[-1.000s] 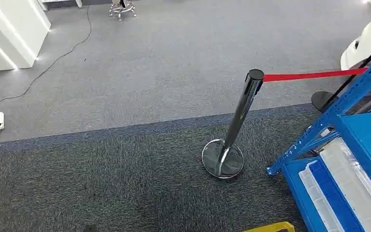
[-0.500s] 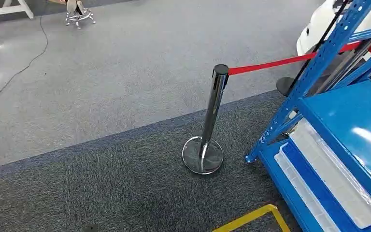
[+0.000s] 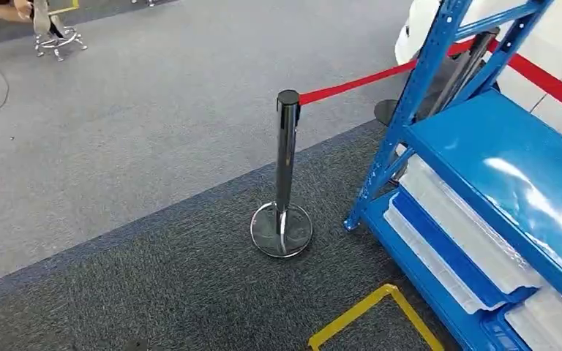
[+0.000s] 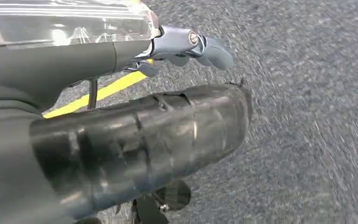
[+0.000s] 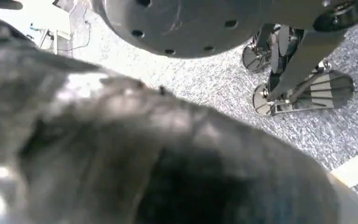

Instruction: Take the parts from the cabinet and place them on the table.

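**Clerk:** Item one, left hand. State of the fingers?

**Checker:** A grey thumb and one fingertip reach out over the carpet. A clear glossy sheet lies along the hand. I cannot tell whether it is held or whether the fingers are wide or narrow. Smooth moulded plastic, with a dark ribbed cover behind.

**Clerk:** Item two, right hand.

**Checker:** A dark, blurred mass close to the lens. Fingers not made out, so finger state cannot be told.

**Clerk:** Item three, the task's thing.

**Checker:** Pale trays, translucent white plastic, long and shallow, stacked flat on the lower shelf of the cabinet. They sit well apart from both hands. Whether loose parts lie inside is too small to tell.

**Clerk:** Handling?

**Checker:** Judged light and fairly stiff, but thin-walled and slick, so likely to flex or slip under a hard pinch. Best taken by the long outer rim nearest the aisle and drawn out level, so that anything inside stays put.

**Clerk:** The cabinet itself?

**Checker:** Open blue steel racking: punched uprights, a diagonal brace, glossy painted shelves that throw glare.

**Clerk:** Surroundings?

**Checker:** Just beside the cabinet's corner upright:
- A chrome post on a round, mirror-bright base.
- A red belt running from its cap past the rack.
- Yellow tape, flat on dark, coarse carpet.
- A chair base, far off.
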Controlling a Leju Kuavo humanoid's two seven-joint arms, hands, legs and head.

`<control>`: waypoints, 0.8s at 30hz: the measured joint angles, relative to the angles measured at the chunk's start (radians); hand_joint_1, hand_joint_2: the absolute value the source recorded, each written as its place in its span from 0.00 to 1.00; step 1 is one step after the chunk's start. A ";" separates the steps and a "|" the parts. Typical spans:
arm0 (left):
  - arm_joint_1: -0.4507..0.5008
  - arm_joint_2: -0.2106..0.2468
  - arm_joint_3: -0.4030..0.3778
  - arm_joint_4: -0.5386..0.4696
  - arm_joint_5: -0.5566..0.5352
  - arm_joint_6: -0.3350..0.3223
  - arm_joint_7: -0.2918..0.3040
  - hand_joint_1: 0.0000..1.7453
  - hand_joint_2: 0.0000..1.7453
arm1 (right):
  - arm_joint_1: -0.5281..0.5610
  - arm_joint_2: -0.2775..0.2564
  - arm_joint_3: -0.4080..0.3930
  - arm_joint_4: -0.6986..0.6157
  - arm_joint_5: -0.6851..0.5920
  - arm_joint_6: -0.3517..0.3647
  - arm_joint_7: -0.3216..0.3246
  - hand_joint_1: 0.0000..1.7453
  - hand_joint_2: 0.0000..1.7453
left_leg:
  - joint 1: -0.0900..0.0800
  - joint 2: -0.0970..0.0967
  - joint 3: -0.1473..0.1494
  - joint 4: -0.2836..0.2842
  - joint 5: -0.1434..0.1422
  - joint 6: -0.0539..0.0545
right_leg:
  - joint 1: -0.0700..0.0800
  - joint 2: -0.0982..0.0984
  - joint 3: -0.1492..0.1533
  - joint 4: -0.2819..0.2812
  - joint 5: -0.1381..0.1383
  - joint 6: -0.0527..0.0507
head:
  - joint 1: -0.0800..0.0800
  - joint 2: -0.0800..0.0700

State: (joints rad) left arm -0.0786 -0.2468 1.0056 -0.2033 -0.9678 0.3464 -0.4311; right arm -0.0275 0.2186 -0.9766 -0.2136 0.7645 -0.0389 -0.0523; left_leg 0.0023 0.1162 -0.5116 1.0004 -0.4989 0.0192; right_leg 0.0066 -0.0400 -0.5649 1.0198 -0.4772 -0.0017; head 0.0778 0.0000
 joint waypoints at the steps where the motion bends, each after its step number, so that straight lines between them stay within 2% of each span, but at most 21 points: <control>1: -0.001 0.000 0.000 0.000 0.000 0.000 0.000 0.00 0.00 | 0.000 0.000 0.000 0.000 0.000 0.000 0.000 0.00 0.00 | -0.004 0.009 0.004 0.001 -0.004 -0.007 | -0.009 0.011 0.006 -0.011 0.006 -0.009 | -0.001 0.000; 2: -0.001 0.000 0.000 0.000 -0.001 0.000 0.000 0.00 0.00 | 0.000 0.001 0.000 0.000 0.001 0.000 0.000 0.00 0.00 | 0.004 -0.031 0.000 0.019 -0.019 -0.013 | -0.013 0.019 0.009 -0.015 0.011 -0.014 | 0.000 0.000; 3: -0.001 0.000 0.000 0.000 -0.001 0.001 -0.001 0.00 0.00 | -0.001 0.000 0.000 0.000 0.001 0.000 0.000 0.00 0.00 | 0.006 -0.072 -0.021 0.067 -0.056 -0.014 | -0.015 0.027 0.007 -0.016 0.014 -0.020 | -0.002 0.000; 4: 0.001 0.000 0.000 0.000 -0.001 0.001 0.000 0.00 0.00 | -0.003 0.000 0.000 0.000 0.001 0.000 0.000 0.00 0.00 | 0.008 -0.094 -0.057 0.144 -0.101 -0.017 | -0.015 0.037 0.004 -0.015 0.015 -0.023 | -0.002 0.000; 6: 0.005 0.000 0.000 0.000 -0.002 0.001 0.000 0.00 0.00 | -0.003 0.000 0.000 0.000 0.001 0.002 0.000 0.00 0.00 | 0.009 -0.107 -0.130 0.299 -0.164 -0.022 | -0.015 0.061 0.001 -0.014 0.016 -0.024 | -0.002 0.000; 7: 0.007 0.000 0.000 0.000 -0.001 0.001 0.000 0.00 0.00 | -0.002 0.000 0.000 0.000 0.001 0.002 0.000 0.00 0.00 | 0.009 -0.108 -0.146 0.329 -0.162 -0.024 | -0.015 0.073 0.001 -0.013 0.016 -0.024 | -0.002 0.000; 8: 0.007 0.000 0.001 0.000 0.000 0.001 0.000 0.00 0.00 | -0.001 0.000 0.000 0.000 0.002 0.002 0.000 0.00 0.00 | 0.011 -0.108 -0.140 0.310 -0.137 -0.024 | -0.016 0.086 0.002 -0.011 0.016 -0.024 | -0.002 0.000; 9: 0.006 0.000 0.001 0.000 -0.001 0.001 0.000 0.00 0.00 | -0.001 0.000 0.000 0.000 0.002 0.002 0.000 0.00 0.00 | 0.012 -0.108 -0.118 0.256 -0.097 -0.023 | -0.016 0.098 0.002 -0.009 0.016 -0.024 | -0.002 0.000; 10: 0.005 0.000 0.001 0.000 -0.002 0.001 0.000 0.00 0.00 | -0.001 0.000 0.000 0.000 0.002 0.002 0.000 0.00 0.00 | 0.014 -0.113 -0.076 0.162 -0.041 -0.023 | -0.018 0.114 0.002 -0.004 0.015 -0.021 | -0.002 0.000; 11: 0.004 0.000 0.001 0.000 -0.003 0.001 0.000 0.00 0.00 | -0.002 0.000 0.000 0.000 0.002 0.002 0.000 0.00 0.00 | 0.017 -0.138 -0.034 0.070 0.003 -0.021 | -0.019 0.127 0.001 0.002 0.012 -0.017 | -0.002 0.000; 12: 0.005 0.000 0.001 0.000 -0.003 0.001 0.000 0.00 0.00 | -0.002 0.000 0.000 0.000 0.002 0.002 0.000 0.00 0.00 | 0.021 -0.189 -0.017 0.030 -0.008 -0.018 | -0.019 0.135 -0.004 0.006 0.011 -0.011 | -0.001 0.000; 13: 0.005 0.000 0.001 0.000 -0.003 0.002 0.000 0.00 0.00 | -0.005 0.000 0.000 0.000 0.002 0.002 0.000 0.00 0.00 | 0.018 -0.186 -0.020 0.019 -0.003 -0.017 | -0.014 0.147 -0.011 0.015 0.010 -0.002 | -0.001 0.000; 14: 0.005 0.000 0.001 0.000 -0.003 0.002 0.000 0.00 0.00 | -0.005 0.000 0.000 0.000 0.002 0.002 0.000 0.00 0.00 | 0.016 -0.176 -0.021 0.022 -0.003 -0.016 | -0.020 0.152 -0.015 0.012 0.013 0.005 | -0.002 0.000; 16: 0.002 0.000 0.001 0.000 -0.006 0.002 0.000 0.00 0.00 | 0.003 0.000 0.000 0.000 0.005 0.005 0.000 0.00 0.00 | 0.012 -0.160 -0.018 0.021 0.002 -0.005 | -0.020 0.170 -0.019 0.006 0.020 0.019 | -0.002 0.000; 17: 0.003 -0.006 0.001 0.000 -0.007 0.002 0.002 0.00 0.00 | 0.004 -0.003 0.000 0.000 0.010 0.005 0.000 0.00 0.00 | 0.021 -0.143 -0.016 0.009 0.011 0.009 | -0.022 0.158 -0.020 0.014 0.013 0.020 | -0.002 0.000; 18: 0.002 -0.005 0.001 0.000 -0.008 0.003 0.002 0.00 0.00 | 0.004 -0.003 0.000 0.000 0.015 0.005 0.000 0.00 0.00 | 0.021 -0.133 -0.016 0.005 0.013 0.016 | -0.015 0.099 -0.033 0.043 -0.011 0.022 | 0.000 0.000; 19: 0.003 -0.005 0.001 0.000 -0.010 0.003 0.003 0.00 0.00 | 0.002 -0.003 0.000 0.000 0.016 0.005 0.002 0.00 0.00 | 0.019 -0.122 -0.018 0.005 0.014 0.022 | -0.015 0.069 -0.062 0.102 -0.049 0.026 | 0.000 0.000; 21: 0.007 -0.005 0.002 0.000 -0.010 0.004 0.005 0.00 0.00 | -0.001 -0.005 0.000 0.000 0.022 0.007 0.002 0.00 0.00 | 0.015 -0.092 -0.021 0.006 0.013 0.023 | -0.020 0.051 -0.139 0.266 -0.125 0.033 | 0.000 0.000; 22: 0.008 -0.005 0.002 0.000 -0.010 0.004 0.006 0.00 0.00 | -0.001 -0.005 0.000 0.000 0.026 0.008 0.002 0.00 0.00 | 0.014 -0.077 -0.022 0.007 0.013 0.023 | -0.020 0.049 -0.162 0.315 -0.136 0.035 | 0.000 0.000; 23: 0.007 -0.005 0.002 0.000 -0.011 0.004 0.007 0.00 0.00 | 0.000 -0.005 0.000 0.000 0.027 0.008 0.002 0.00 0.00 | 0.014 -0.065 -0.022 0.008 0.012 0.023 | -0.021 0.048 -0.161 0.315 -0.123 0.035 | 0.000 0.000; 24: 0.006 -0.005 0.002 0.000 -0.011 0.004 0.007 0.00 0.00 | 0.001 -0.006 0.001 0.000 0.029 0.009 0.002 0.00 0.00 | 0.014 -0.053 -0.021 0.009 0.010 0.022 | -0.020 0.044 -0.134 0.267 -0.088 0.035 | 0.000 0.000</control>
State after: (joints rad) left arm -0.0731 -0.2514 1.0079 -0.2033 -0.9793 0.3502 -0.4242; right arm -0.0262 0.2129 -0.9758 -0.2132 0.7939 -0.0301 -0.0504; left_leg 0.0159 0.0633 -0.5327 1.0093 -0.4890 0.0409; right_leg -0.0138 0.0045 -0.6985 1.2864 -0.5656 0.0334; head 0.0782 0.0000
